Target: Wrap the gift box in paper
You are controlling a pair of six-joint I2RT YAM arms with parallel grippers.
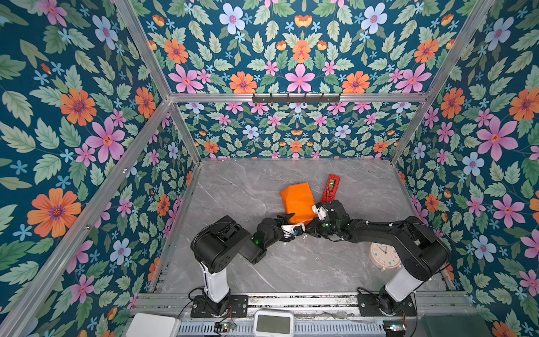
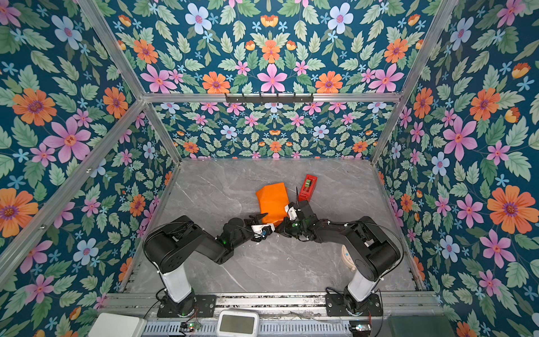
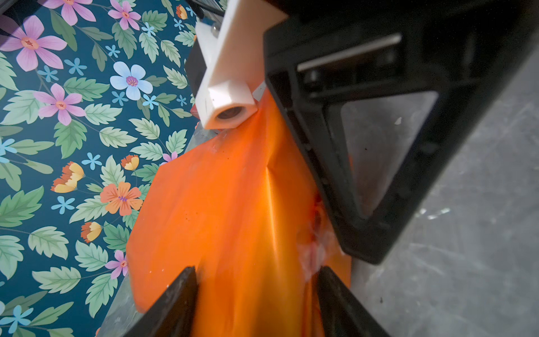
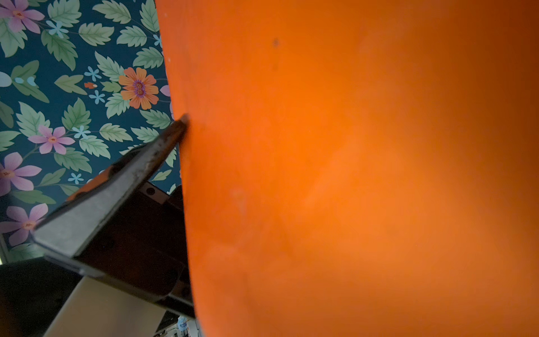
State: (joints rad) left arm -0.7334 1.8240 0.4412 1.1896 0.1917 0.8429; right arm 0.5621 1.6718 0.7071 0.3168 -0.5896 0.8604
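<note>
The paper lies mid-table as a glossy orange bundle folded into a box shape. The gift box is hidden inside it. My left gripper is at the bundle's near-left corner. In the left wrist view its fingertips stand on either side of the orange paper and touch it. My right gripper meets the near-right corner, and its black finger lies against the paper. Orange paper fills the right wrist view and hides that gripper's own jaws. The left gripper's finger touches the paper's edge there.
A slim red gadget lies just behind the right gripper. A pale round clock sits under the right arm. Floral walls close in the grey marble table. A black hook rail hangs on the back frame.
</note>
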